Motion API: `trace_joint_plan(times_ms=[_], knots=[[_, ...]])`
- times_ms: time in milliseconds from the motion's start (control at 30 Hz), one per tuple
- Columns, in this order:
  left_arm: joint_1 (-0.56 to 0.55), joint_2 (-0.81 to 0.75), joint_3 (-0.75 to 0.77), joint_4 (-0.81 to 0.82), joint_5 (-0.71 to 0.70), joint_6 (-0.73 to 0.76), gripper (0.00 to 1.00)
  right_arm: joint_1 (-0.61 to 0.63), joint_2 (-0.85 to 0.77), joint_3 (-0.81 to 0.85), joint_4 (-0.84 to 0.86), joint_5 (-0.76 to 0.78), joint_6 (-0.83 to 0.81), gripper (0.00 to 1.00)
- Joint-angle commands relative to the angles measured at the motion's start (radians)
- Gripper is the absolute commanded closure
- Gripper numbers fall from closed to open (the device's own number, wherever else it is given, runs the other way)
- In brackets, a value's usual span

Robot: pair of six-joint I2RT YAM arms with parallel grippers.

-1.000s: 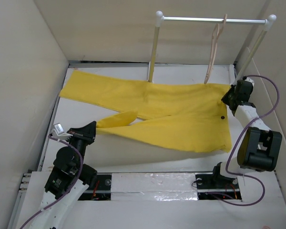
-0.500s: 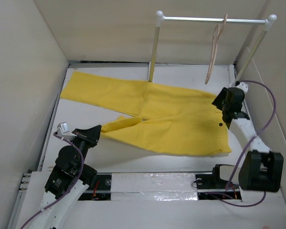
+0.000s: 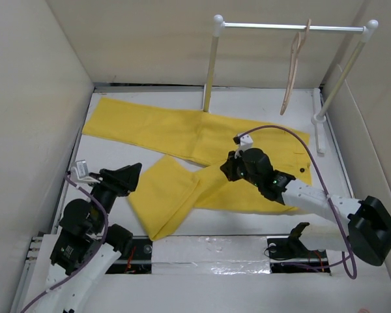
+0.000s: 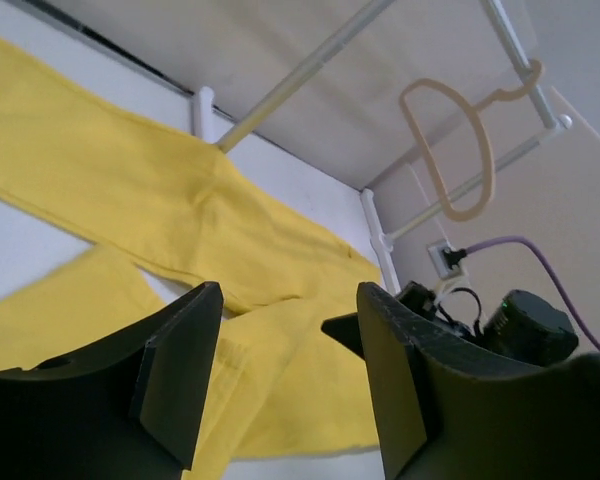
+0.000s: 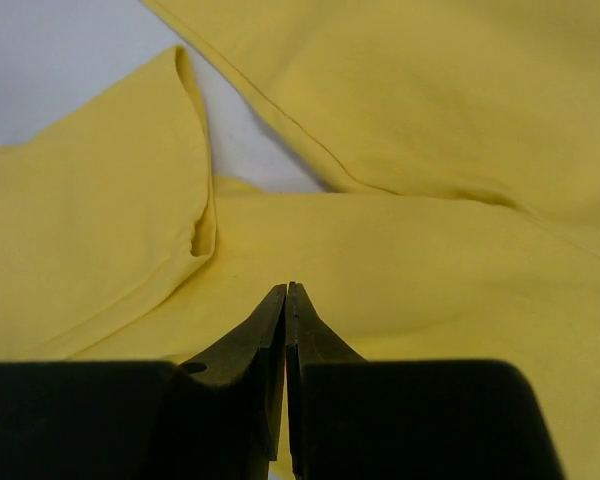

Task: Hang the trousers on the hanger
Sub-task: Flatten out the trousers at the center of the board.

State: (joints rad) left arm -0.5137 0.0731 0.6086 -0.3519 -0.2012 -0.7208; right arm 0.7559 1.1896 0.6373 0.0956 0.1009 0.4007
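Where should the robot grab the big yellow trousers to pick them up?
Probably the waistband of the bright yellow cloth trousers, near the small dark button, coming from the right side. That edge lies flat and straight there, while the near leg is folded over itself.

- Plain beige walls (image 3: pixel 150 45) on three sides.
- White table (image 3: pixel 94 156), dark gap along its back edge.
- White rail (image 3: pixel 267 26) on two posts at the back.
- Light soft, even.
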Motion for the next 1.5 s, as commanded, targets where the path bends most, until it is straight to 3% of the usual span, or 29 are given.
trace_joint_plan(times_ms=[0, 33, 133, 267, 400, 433, 467, 500, 533, 567, 600, 633, 667, 1000, 1467], knots=[[0.004, 0.136, 0.066, 0.108, 0.185, 0.122, 0.47, 0.008, -0.007, 0.053, 0.038, 0.094, -0.048, 0.93], [0.004, 0.322, 0.069, 0.125, 0.247, 0.135, 0.60, 0.008, -0.027, 0.048, 0.039, 0.092, -0.062, 0.95], [0.004, 0.523, 0.057, 0.195, 0.368, 0.176, 0.82, -0.033, -0.073, 0.029, 0.026, 0.089, -0.094, 1.00], [0.004, 0.669, -0.006, 0.270, 0.365, 0.162, 0.99, -0.120, -0.195, -0.031, 0.021, 0.059, -0.115, 1.00], [-0.049, 0.752, -0.016, 0.320, 0.301, 0.146, 0.99, -0.216, -0.278, -0.111, 0.056, -0.010, -0.131, 1.00], [-0.124, 0.799, -0.003, 0.320, 0.248, 0.146, 0.98, -0.231, -0.286, -0.125, 0.065, -0.038, -0.134, 1.00], [-0.181, 0.835, 0.058, 0.288, 0.176, 0.146, 0.97, -0.248, -0.292, -0.136, 0.072, -0.053, -0.140, 1.00], [-0.251, 0.879, 0.100, 0.266, 0.016, 0.146, 0.96, -0.280, -0.295, -0.154, 0.085, -0.067, -0.143, 1.00], [-0.407, 0.978, 0.147, 0.239, -0.074, 0.141, 0.92, -0.296, -0.295, -0.160, 0.088, -0.093, -0.148, 1.00], [-0.486, 1.023, 0.248, 0.162, -0.161, 0.106, 0.89, -0.308, -0.294, -0.162, 0.087, -0.124, -0.151, 1.00], [-0.558, 1.065, 0.290, 0.127, -0.345, 0.083, 0.84, -0.320, -0.295, -0.162, 0.067, -0.141, -0.157, 1.00], [-0.610, 1.127, 0.322, 0.098, -0.415, 0.061, 0.73, -0.340, -0.300, -0.163, 0.062, -0.165, -0.157, 1.00], [-0.655, 1.149, 0.363, 0.061, -0.452, 0.043, 0.71, -0.340, -0.304, -0.168, 0.061, -0.177, -0.160, 1.00], [-0.585, 1.194, 0.235, 0.122, -0.382, -0.003, 0.71, -0.360, -0.377, -0.223, 0.096, -0.184, -0.151, 0.85], [-0.563, 1.347, 0.241, 0.149, -0.354, 0.049, 0.68, -0.360, -0.384, -0.223, 0.067, -0.230, -0.154, 0.78]])
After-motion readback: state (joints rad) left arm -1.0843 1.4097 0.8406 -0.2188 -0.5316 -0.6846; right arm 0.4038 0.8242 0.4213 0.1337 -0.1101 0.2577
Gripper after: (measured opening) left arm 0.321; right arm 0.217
